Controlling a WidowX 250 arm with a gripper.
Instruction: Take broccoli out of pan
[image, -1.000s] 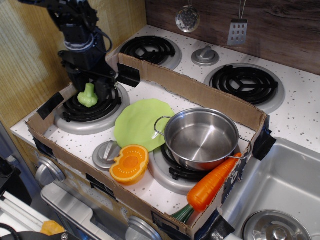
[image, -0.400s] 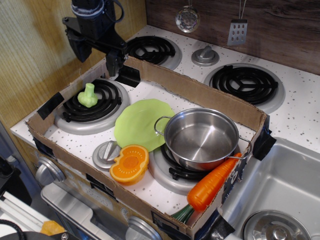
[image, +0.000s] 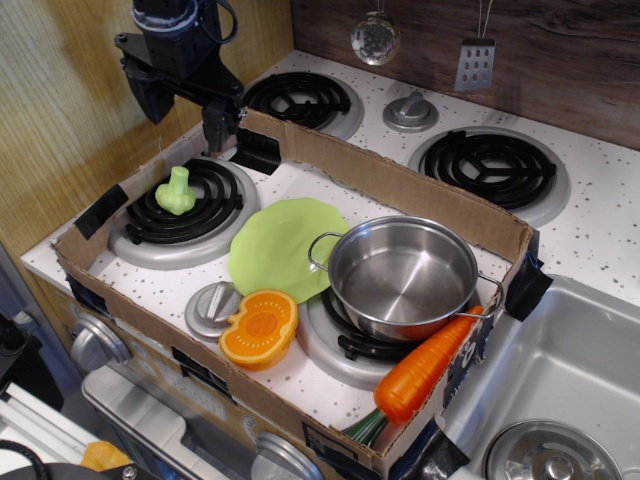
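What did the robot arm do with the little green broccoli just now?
The black pincer let go of the small pale-green toy broccoli and rose up and away; it now hangs open above the back-left corner. The broccoli stayed on the left coil burner. The shiny steel pan, light-green plate, orange half and carrot did not move.

The hand (image: 185, 112) has let go of the broccoli (image: 176, 192), risen clear above it, and seemingly drifted slightly left, fingers apart.
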